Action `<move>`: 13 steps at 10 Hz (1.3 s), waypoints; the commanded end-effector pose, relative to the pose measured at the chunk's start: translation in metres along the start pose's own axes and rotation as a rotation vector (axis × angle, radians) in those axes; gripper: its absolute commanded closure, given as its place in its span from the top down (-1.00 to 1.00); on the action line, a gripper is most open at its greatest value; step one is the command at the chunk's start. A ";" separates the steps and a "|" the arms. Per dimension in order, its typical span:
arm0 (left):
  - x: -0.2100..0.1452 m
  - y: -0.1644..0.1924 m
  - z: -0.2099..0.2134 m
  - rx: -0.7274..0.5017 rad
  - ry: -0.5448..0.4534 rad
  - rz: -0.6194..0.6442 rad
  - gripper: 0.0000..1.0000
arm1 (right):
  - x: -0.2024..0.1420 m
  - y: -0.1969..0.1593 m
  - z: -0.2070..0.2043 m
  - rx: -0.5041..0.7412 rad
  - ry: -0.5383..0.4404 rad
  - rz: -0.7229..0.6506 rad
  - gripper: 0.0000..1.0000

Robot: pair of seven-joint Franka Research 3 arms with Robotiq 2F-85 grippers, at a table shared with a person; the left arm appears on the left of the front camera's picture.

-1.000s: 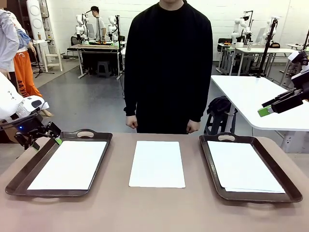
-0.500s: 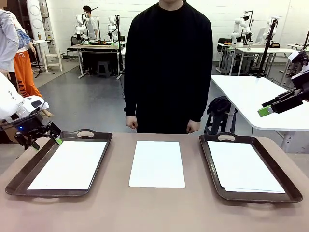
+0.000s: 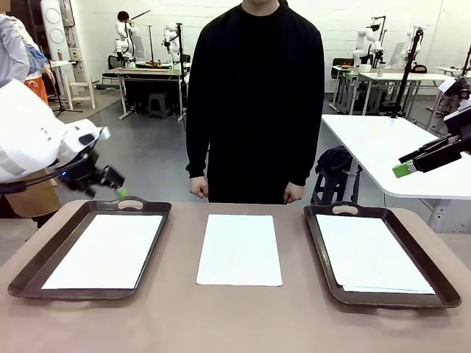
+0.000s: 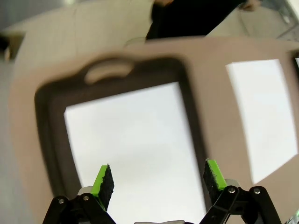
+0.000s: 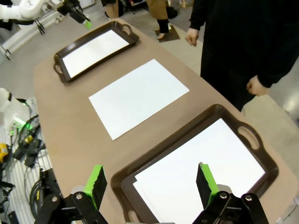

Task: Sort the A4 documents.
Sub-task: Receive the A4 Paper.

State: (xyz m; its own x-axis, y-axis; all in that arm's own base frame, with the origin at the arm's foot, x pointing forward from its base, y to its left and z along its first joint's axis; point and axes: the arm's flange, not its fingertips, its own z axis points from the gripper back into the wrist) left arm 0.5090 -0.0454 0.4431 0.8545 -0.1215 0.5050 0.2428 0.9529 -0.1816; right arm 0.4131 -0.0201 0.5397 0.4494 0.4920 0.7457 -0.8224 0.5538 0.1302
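Sheets: one loose (image 3: 239, 248) mid-bench, others in left tray (image 3: 33, 268) and right tray (image 3: 434, 294). Left end effector (image 3: 115, 185) risen, shifted inward, spread, empty. Right end effector (image 3: 406, 166) unmoved, spread. Loose sheet unsorted.

We see a plain white thin paper sheet (image 3: 239, 249) on the matte tan-brown counter (image 3: 235, 323). Two dark brown glossy handled trays (image 3: 44, 261) (image 3: 324, 257) carry more plain white sheets (image 3: 103, 251) (image 3: 372, 254). Our black left pincer (image 3: 114, 184) and black right pincer (image 3: 405, 168) show bright green pads. The person's long-sleeved top (image 3: 255, 95) is solid black.
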 end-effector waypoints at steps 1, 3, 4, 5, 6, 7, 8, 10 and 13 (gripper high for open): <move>-0.019 -0.022 0.046 -0.187 -0.182 -0.146 1.00 | -0.002 0.000 -0.003 0.006 -0.026 -0.001 1.00; -0.029 -0.042 0.091 -0.378 -0.218 -0.358 1.00 | -0.002 0.000 -0.003 0.006 -0.026 -0.001 1.00; -0.034 -0.047 0.103 -0.423 -0.240 -0.431 1.00 | -0.002 0.000 -0.003 0.006 -0.026 -0.001 1.00; -0.031 -0.050 0.108 -0.418 -0.246 -0.470 1.00 | -0.002 0.000 -0.003 0.006 -0.026 -0.001 1.00; -0.036 -0.056 0.116 -0.409 -0.249 -0.555 1.00 | -0.002 0.000 -0.003 0.006 -0.026 -0.001 1.00; -0.039 -0.060 0.115 -0.377 -0.247 -0.609 1.00 | -0.002 0.000 -0.003 0.006 -0.026 -0.001 1.00; -0.037 -0.061 0.102 -0.359 -0.196 -0.611 1.00 | -0.002 0.000 -0.003 0.006 -0.026 -0.001 1.00; -0.036 -0.061 0.093 -0.345 -0.174 -0.596 1.00 | -0.002 0.000 -0.003 0.006 -0.026 -0.001 1.00; -0.032 -0.053 0.097 -0.324 -0.225 -0.494 1.00 | -0.002 0.000 -0.003 0.006 -0.026 -0.001 1.00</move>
State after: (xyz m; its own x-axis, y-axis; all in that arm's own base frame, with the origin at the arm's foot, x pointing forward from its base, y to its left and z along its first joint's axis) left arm 0.4225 -0.0672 0.5129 0.4752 -0.4832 0.7353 0.7769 0.6227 -0.0929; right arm 0.4130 -0.0210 0.5396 0.4507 0.4911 0.7454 -0.8211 0.5558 0.1303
